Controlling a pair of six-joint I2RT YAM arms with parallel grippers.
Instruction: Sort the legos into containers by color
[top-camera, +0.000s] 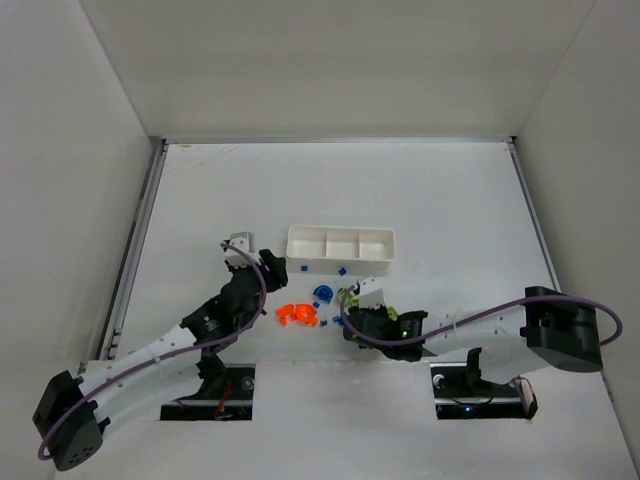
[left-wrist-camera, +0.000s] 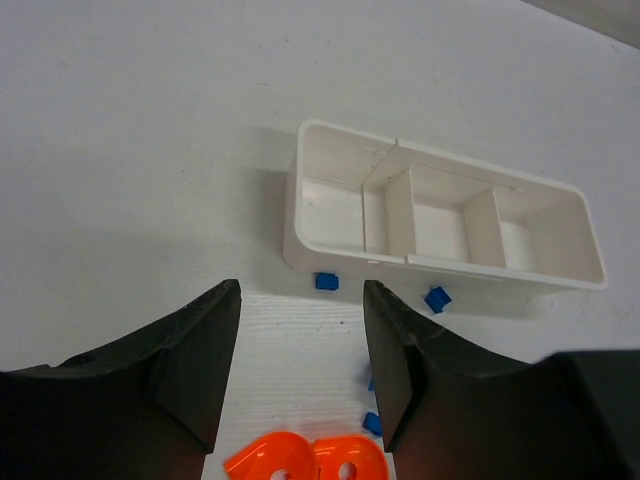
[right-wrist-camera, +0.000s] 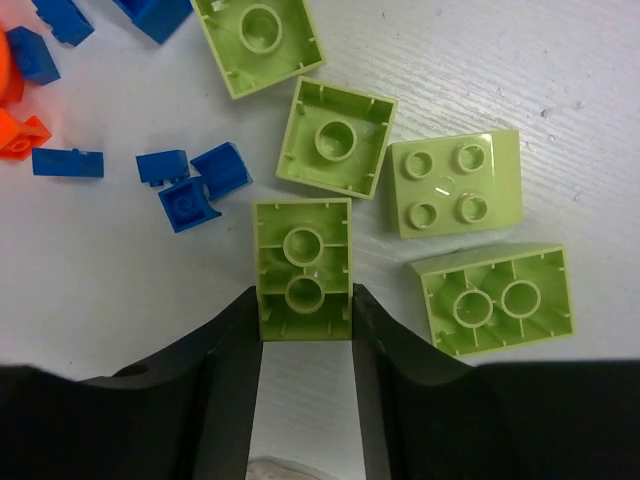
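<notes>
The white three-compartment tray lies mid-table; all compartments look empty in the left wrist view. My right gripper is shut on one lime green brick, studs down, held by its long sides. Several more lime green bricks lie right beside it, and small blue bricks lie to its left. My left gripper is open and empty above the table, with orange pieces just below it and small blue bricks by the tray's near wall.
In the top view the bricks cluster between the two grippers: orange, blue, green. The left gripper sits near the tray's left end, the right gripper below the tray. White walls surround the table.
</notes>
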